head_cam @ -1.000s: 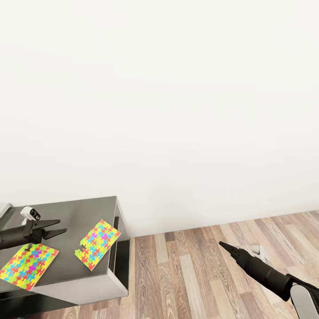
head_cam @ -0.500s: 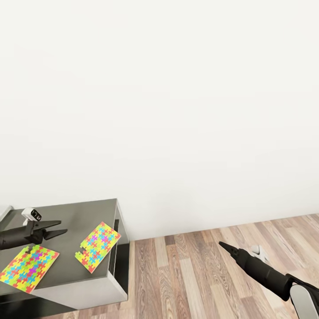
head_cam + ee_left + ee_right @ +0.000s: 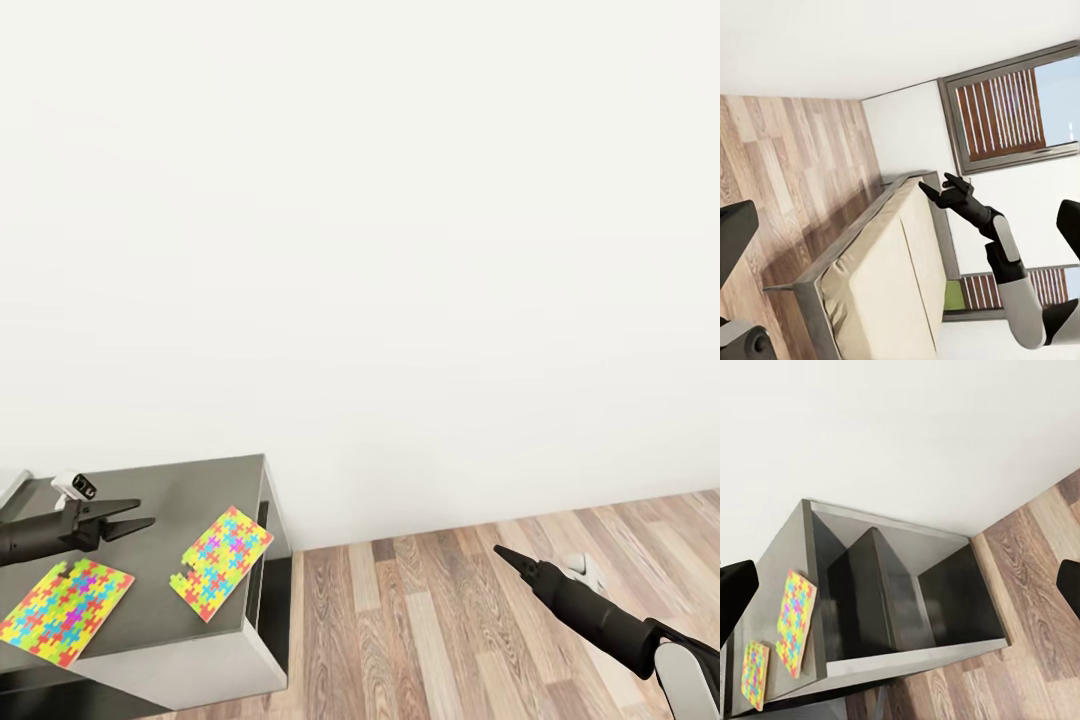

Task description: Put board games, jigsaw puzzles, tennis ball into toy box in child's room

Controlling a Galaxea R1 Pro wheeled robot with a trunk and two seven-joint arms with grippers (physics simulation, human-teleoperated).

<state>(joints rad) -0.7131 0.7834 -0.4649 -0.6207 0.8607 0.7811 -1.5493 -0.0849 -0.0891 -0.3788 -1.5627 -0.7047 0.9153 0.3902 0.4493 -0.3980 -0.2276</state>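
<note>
Left arm is reaching in from the left edge, roughly level, left gripper (image 3: 138,516) with its fingers spread a bit. Right arm is angling up from the lower right, right gripper (image 3: 503,553) fingers spread wide open.

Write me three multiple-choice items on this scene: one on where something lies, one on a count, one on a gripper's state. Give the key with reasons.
1. Where do the jigsaw puzzles lie?
A. on the wooden floor
B. on the grey table top
C. on the bed

2. How many jigsaw puzzles are on the table?
A. one
B. two
C. four

3. What is the left gripper doing?
A. hanging open, holding nothing
B. clamped on a puzzle
C. gripping a ball

Key: 1 B, both jigsaw puzzles lie flat on the table. 2 B, two coloured sheets show there. 3 A, the left gripper has its fingers spread above the table with nothing between them.
</note>
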